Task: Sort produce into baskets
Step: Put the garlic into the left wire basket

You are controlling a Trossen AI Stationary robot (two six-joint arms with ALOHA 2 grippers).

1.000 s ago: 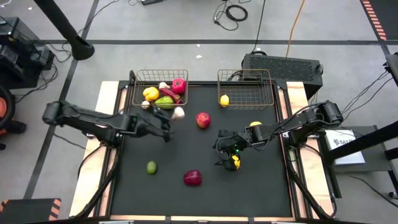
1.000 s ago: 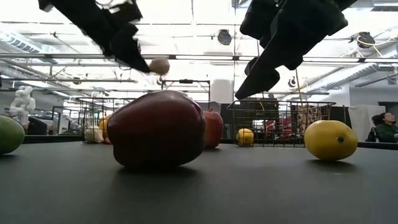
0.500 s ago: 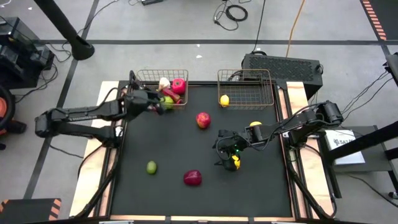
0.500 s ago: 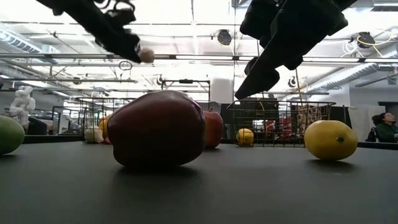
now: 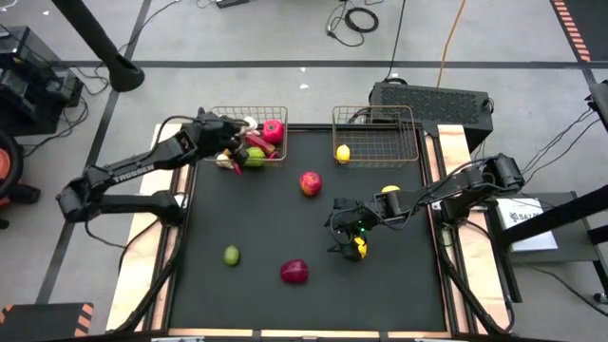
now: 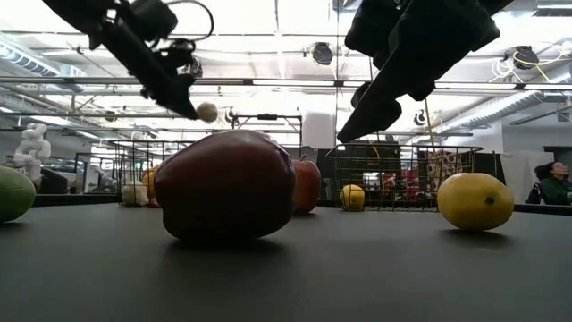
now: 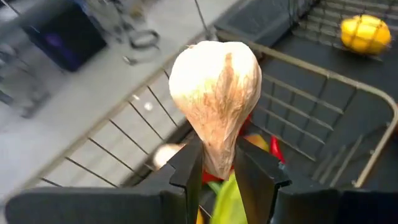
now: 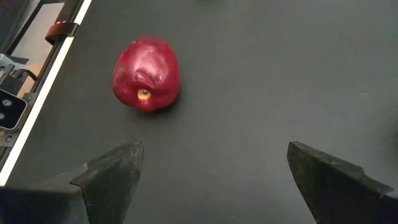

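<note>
My left gripper [image 5: 236, 141] hangs over the left basket [image 5: 281, 110], shut on a white garlic bulb [image 7: 214, 87], which also shows in the low view as the garlic [image 6: 206, 111]. That basket holds a red fruit [image 5: 273, 130], a green one [image 5: 255, 157] and other produce. The right basket [image 5: 376, 116] holds a lemon [image 5: 343, 152]. My right gripper [image 5: 347, 233] stands open above the mat beside a lemon [image 5: 359, 247], pointing toward a dark red apple [image 8: 146, 73]. A red apple [image 5: 311, 182], a lime [image 5: 231, 255] and another lemon [image 5: 390, 192] lie on the mat. My left gripper pinches the garlic's narrow end [image 7: 219, 163] between its two fingers [image 7: 186, 174]; the wide end sticks out past the fingertips. The fingers slant down from the table's left. The bulb is lifted clear, above the basket's produce.
The black mat [image 5: 256, 218] has free room between the lime and the left basket. The dark red apple [image 5: 294, 272] lies near the front edge. A dark box [image 5: 432, 100] stands behind the right basket. A person [image 6: 554, 183] sits far off in the room.
My left gripper has swung from above the mat just in front of the left basket toward the table's far left, rising a little, and now hangs over that basket. It has stayed shut on the garlic, which travelled with it. My right gripper has kept still.
</note>
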